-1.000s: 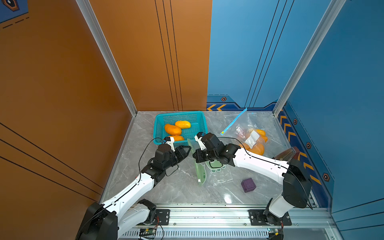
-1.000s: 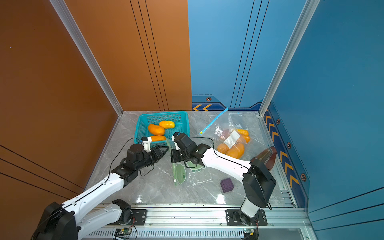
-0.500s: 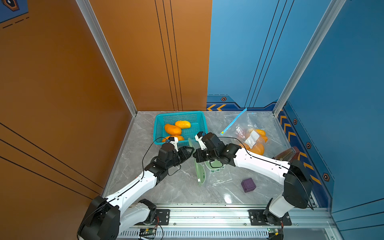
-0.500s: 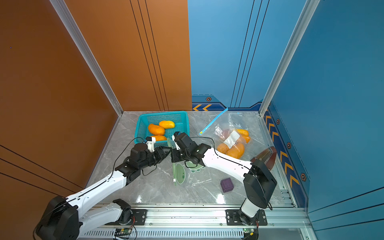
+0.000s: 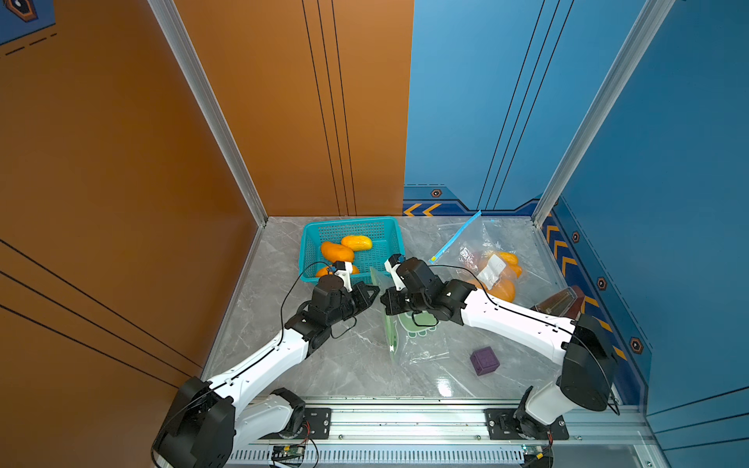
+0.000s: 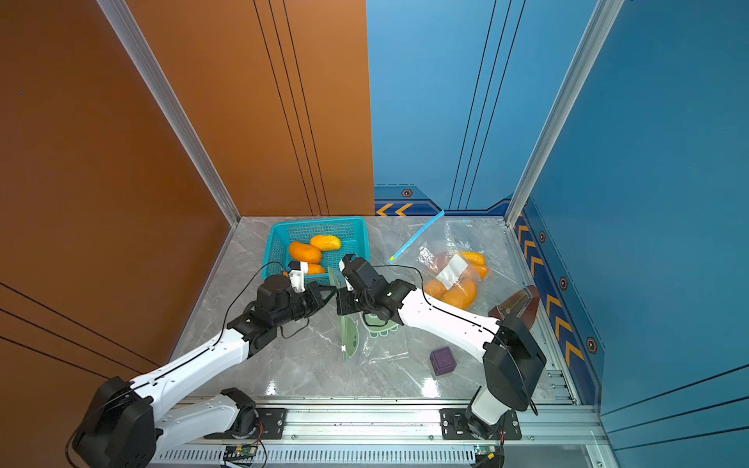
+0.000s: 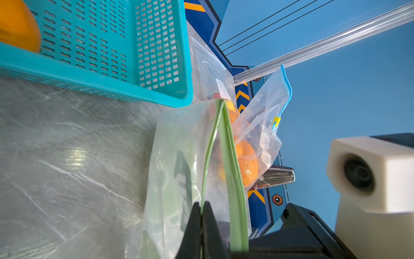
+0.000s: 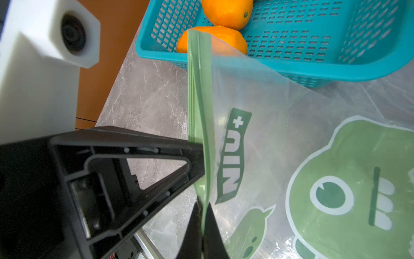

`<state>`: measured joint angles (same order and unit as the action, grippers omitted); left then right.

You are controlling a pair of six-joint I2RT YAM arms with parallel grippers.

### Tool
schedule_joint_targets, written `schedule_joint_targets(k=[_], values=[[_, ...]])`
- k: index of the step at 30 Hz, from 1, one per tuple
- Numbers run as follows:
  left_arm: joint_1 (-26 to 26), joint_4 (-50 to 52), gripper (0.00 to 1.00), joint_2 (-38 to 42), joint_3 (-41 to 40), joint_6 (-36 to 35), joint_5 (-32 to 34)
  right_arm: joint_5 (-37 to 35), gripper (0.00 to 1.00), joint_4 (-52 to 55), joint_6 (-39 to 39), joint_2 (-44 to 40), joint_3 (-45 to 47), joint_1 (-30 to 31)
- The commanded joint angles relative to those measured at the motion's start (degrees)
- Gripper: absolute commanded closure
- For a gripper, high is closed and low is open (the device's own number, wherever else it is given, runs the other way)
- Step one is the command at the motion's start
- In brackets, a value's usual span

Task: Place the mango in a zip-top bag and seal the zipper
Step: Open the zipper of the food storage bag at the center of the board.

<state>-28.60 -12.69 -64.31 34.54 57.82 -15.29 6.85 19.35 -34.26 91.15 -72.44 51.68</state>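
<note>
Both clamped on zip-top bag (image 8: 280,101) rim: left tool (image 7: 201,207) | right tool (image 8: 202,209) | one mango (image 6: 316,268) mostly hidden behind left arm (image 6: 202,360)

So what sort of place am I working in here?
Probably a purpose-built robot test booth: orange and blue wall panels in aluminium framing, a marble-look tabletop, left arm and right arm bolted to a front rail.

Mangoes (image 5: 336,251) in basket (image 5: 352,230); bag (image 5: 405,328) — mouth raised

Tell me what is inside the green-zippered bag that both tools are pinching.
Nothing shows inside the green-zippered bag: through its clear film only things behind it appear. The mangoes lie in the teal basket. The right tool and left tool cover small parts of its rim.
</note>
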Motion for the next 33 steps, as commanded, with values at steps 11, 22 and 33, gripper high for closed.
schedule_joint_targets(k=[11, 22, 33], values=[[-0.4, 0.4, 1.0, -0.4, 2.8, -4.9, -1.1, -16.6, 0.97, 15.6, 0.1, -3.9, -3.7, -0.1], [-2.2, 0.4, 1.0, -1.7, 6.4, -4.3, -1.4, -23.9, 0.69, 22.0, 1.5, 2.4, -11.3, 4.4], [-2.0, 0.4, 1.0, 1.0, 6.5, -2.8, -0.1, -30.8, 0.57, 27.8, -0.5, 6.6, -13.5, 4.9]])
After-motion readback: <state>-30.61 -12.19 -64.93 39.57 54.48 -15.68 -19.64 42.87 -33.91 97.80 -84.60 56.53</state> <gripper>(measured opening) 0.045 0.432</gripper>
